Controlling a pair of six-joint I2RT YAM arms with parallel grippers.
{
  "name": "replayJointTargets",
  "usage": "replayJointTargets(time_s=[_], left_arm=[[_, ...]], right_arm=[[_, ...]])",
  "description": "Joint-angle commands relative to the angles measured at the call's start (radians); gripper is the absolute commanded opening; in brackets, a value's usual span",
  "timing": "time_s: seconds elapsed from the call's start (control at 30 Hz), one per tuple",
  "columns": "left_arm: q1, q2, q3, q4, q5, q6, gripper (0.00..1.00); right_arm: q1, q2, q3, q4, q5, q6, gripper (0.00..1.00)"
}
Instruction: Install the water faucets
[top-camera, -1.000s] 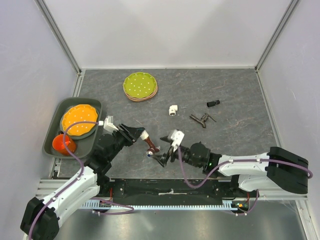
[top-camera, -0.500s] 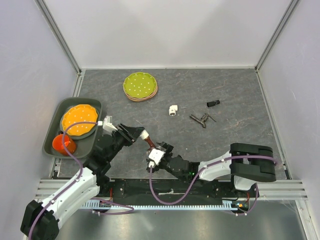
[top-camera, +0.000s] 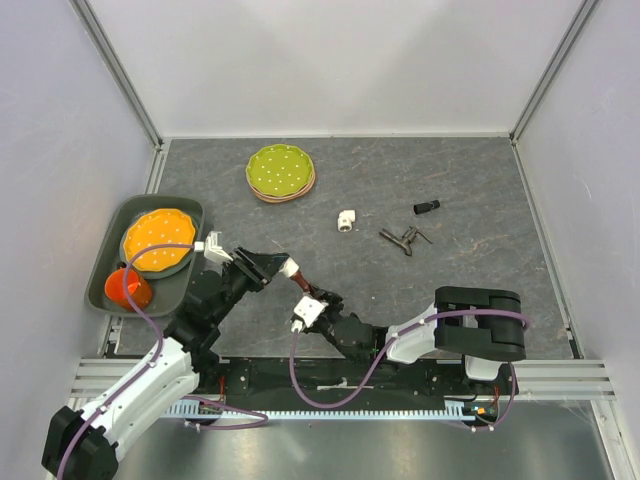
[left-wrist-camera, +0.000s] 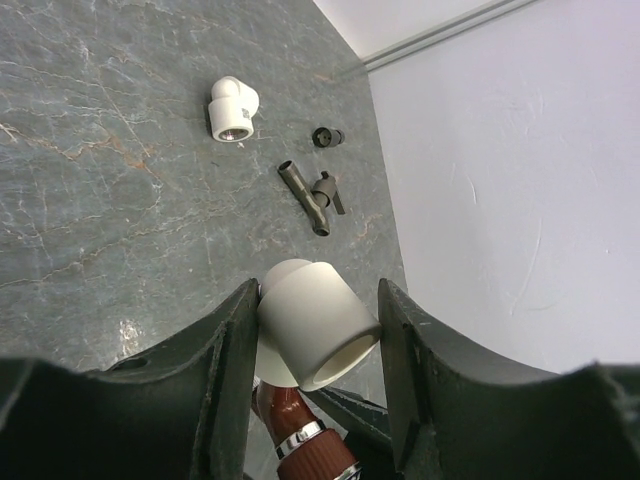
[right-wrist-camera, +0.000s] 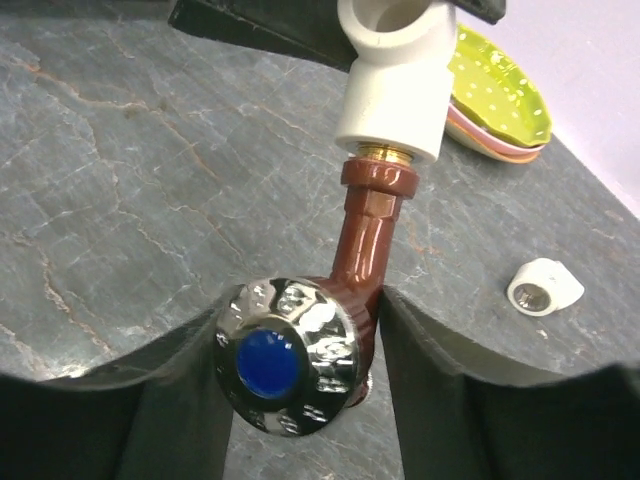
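right gripper (right-wrist-camera: 298, 335): swung in, jaws now closed on brown faucet (right-wrist-camera: 368, 235) | left gripper (left-wrist-camera: 320, 310): pinching elbow (right-wrist-camera: 395, 80), faucet seated in it | above table (top-camera: 470, 190), near edge | judged: screwing-in can begin

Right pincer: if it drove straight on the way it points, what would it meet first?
The brown faucet: its chrome handle sits right between the fingers, though contact is hard to judge. Behind it comes the white elbow, held in the left pincer.

Two faucets (top-camera: 297, 283) (top-camera: 403, 240), two white elbows (left-wrist-camera: 232, 108) (left-wrist-camera: 315, 320)
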Motion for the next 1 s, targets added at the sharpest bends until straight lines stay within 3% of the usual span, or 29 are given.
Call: replayJointTargets(time_s=[0.0,0.07,0.33,0.53,0.7,0.97], left_arm=[[-0.001,-0.009,0.032,0.088,0.042,-0.044,0.02],[0.000,-0.003,0.027,0.109,0.057,-0.044,0.02],[0.000,-0.009,-0.028,0.255,0.102,-0.012,0.02],[0.000,-0.058,-0.091,0.412,0.139,0.073,0.02],[0.000,-0.070,-0.120,0.552,0.214,0.157,0.02],[0.000,-0.049,-0.158,0.733,0.364,0.241,0.02]], right_arm=[[0.004,-0.018,-0.005,0.108,0.025,0.023,0.55],[0.005,-0.035,-0.017,0.126,0.014,0.040,0.42],[-0.079,-0.203,-0.095,0.125,-0.139,0.217,0.15],[-0.293,-0.400,-0.200,0.125,-0.533,0.527,0.00],[-0.401,-0.484,-0.209,0.125,-0.800,0.687,0.00],[-0.524,-0.529,-0.145,0.128,-1.044,0.979,0.00]])
